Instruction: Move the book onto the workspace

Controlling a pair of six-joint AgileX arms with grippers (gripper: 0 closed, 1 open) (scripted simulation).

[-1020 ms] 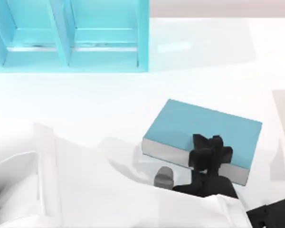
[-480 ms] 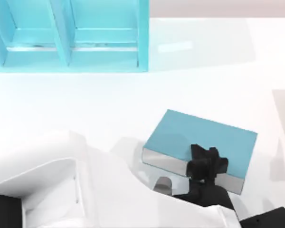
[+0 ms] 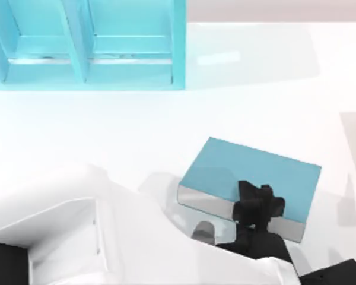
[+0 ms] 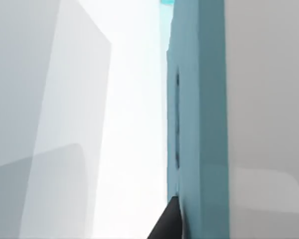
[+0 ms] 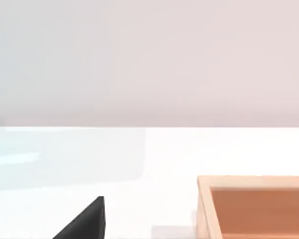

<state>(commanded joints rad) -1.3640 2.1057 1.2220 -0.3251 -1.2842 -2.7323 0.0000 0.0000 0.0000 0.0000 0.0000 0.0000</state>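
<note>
The light-blue book (image 3: 252, 169) lies flat and skewed, right of centre over the white workspace (image 3: 107, 130), its grey page edge facing the front. My left gripper (image 3: 258, 205) is shut on the book's front edge, black fingers over the cover and page edge. I cannot tell whether the book touches the table. In the left wrist view the book's blue cover (image 4: 199, 124) is very close, with one black fingertip (image 4: 167, 224) beside it. My right arm (image 3: 335, 274) is out of the top view.
A turquoise compartmented shelf (image 3: 86, 44) stands at the back left. My left arm's white links (image 3: 107, 237) cover the front left of the table. A wooden open box (image 5: 254, 209) sits on the table in the right wrist view.
The book, held by my left gripper, dropped lower and slightly toward the front during the first half second. My left arm's white links rose further into view. Since then nothing has moved.
</note>
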